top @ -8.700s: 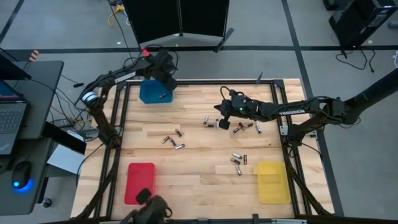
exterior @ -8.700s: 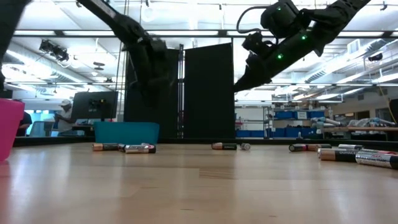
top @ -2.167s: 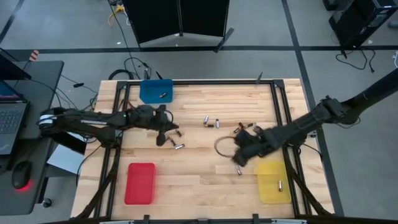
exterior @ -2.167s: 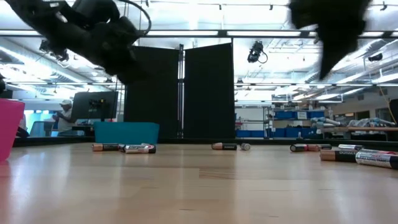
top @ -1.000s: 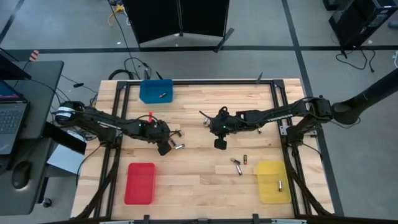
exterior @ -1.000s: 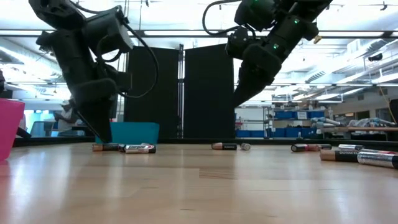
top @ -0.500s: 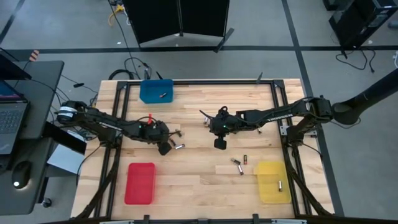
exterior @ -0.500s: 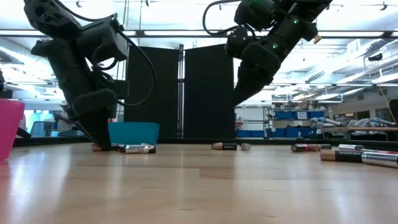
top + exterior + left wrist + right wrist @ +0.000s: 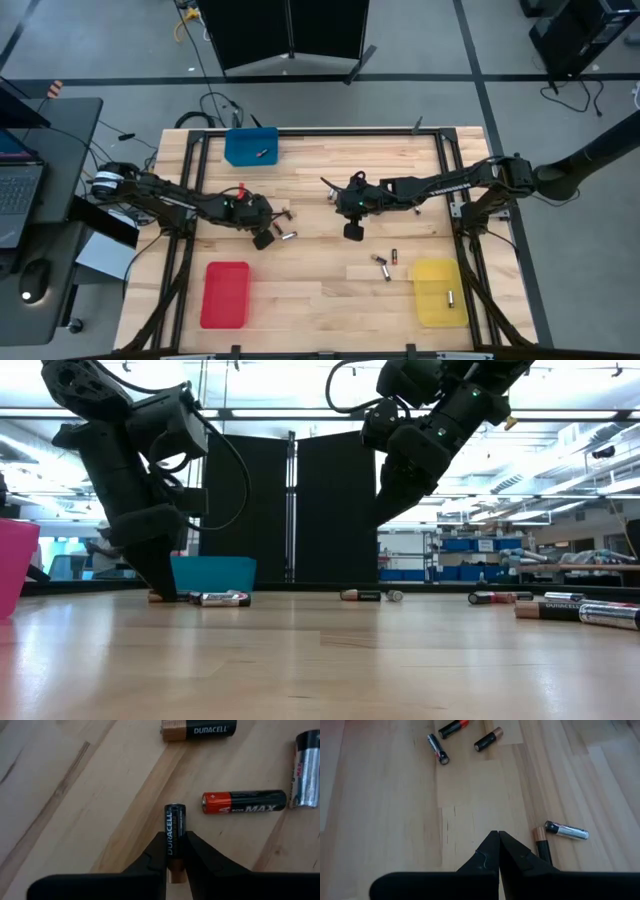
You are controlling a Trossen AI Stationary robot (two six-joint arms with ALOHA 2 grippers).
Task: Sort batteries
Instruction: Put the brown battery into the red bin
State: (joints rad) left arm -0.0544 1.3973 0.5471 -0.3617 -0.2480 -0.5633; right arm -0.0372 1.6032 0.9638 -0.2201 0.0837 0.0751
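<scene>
My left gripper [image 9: 264,238] is down at the table top left of centre, shut on a black-and-copper Duracell battery [image 9: 175,822]. Other batteries lie close by: a red-and-black one [image 9: 244,801], a second Duracell [image 9: 198,729] and a silvery one [image 9: 306,770]. My right gripper [image 9: 353,231] hangs above the table's middle, shut and empty, its fingertips [image 9: 498,840] over bare wood. More batteries lie around it [image 9: 566,830] [image 9: 385,268]. One battery lies in the blue tray [image 9: 251,146], one in the yellow tray [image 9: 438,292]. My left gripper pinches the Duracell battery between its two fingers [image 9: 158,845], which lie along its length on either side of its copper half [image 9: 175,851]. They come slanting down from above. The battery lies flat on the wood, its black end [image 9: 175,811] sticking out past the fingertips.
A red tray [image 9: 225,294] sits near the front left, the yellow tray front right, the blue tray at the far left. A black frame [image 9: 446,170] edges the table. Loose batteries lie in small groups [image 9: 338,194] [image 9: 575,611]; bare wood runs between them.
My left gripper has moved well across and down to the table top among the batteries on the left. My right arm has moved a little across and down.
</scene>
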